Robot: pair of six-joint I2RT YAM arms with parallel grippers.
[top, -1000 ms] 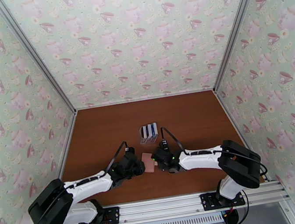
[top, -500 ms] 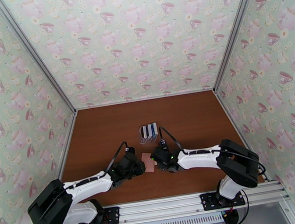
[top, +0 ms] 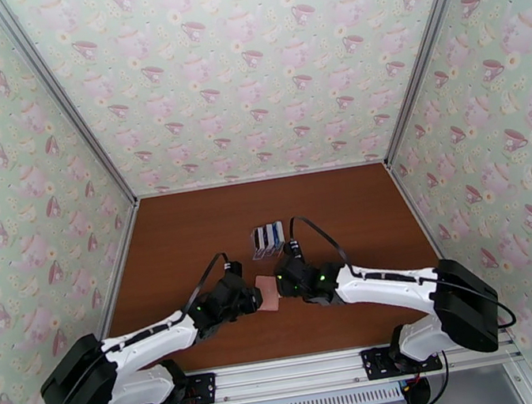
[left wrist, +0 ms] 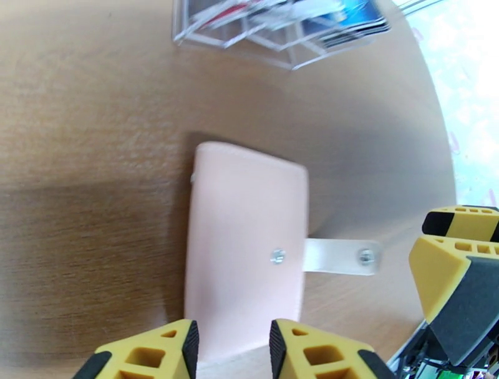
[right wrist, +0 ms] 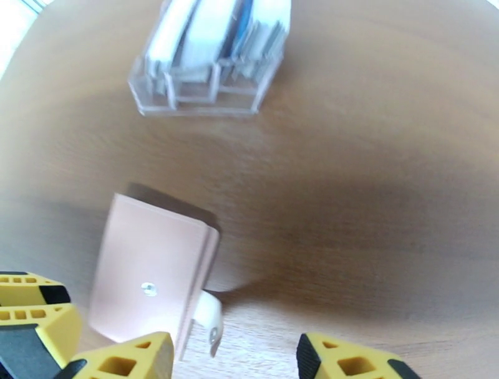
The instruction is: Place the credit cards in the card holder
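The card holder (top: 267,292) is a pink wallet lying closed on the brown table, its snap tab (left wrist: 340,257) undone and sticking out sideways. My left gripper (left wrist: 231,355) stands over the wallet's near edge (left wrist: 246,243), fingers apart, with pink surface showing in the gap. My right gripper (right wrist: 231,368) is open at the tab side (right wrist: 209,318) of the wallet (right wrist: 150,274), holding nothing. The credit cards (right wrist: 212,37), black, white and blue, stand on edge in a clear rack (top: 267,238) just beyond the wallet.
The clear rack (left wrist: 274,50) sits close behind the wallet, near both grippers. My right finger (left wrist: 458,274) shows beside the tab, and my left finger (right wrist: 31,318) shows beside the wallet. Patterned walls (top: 248,81) enclose the table on three sides.
My right gripper has spread its fingers wider and shifted slightly away from me, toward the rack. The left arm has drawn back a little. The wallet stays where it was.
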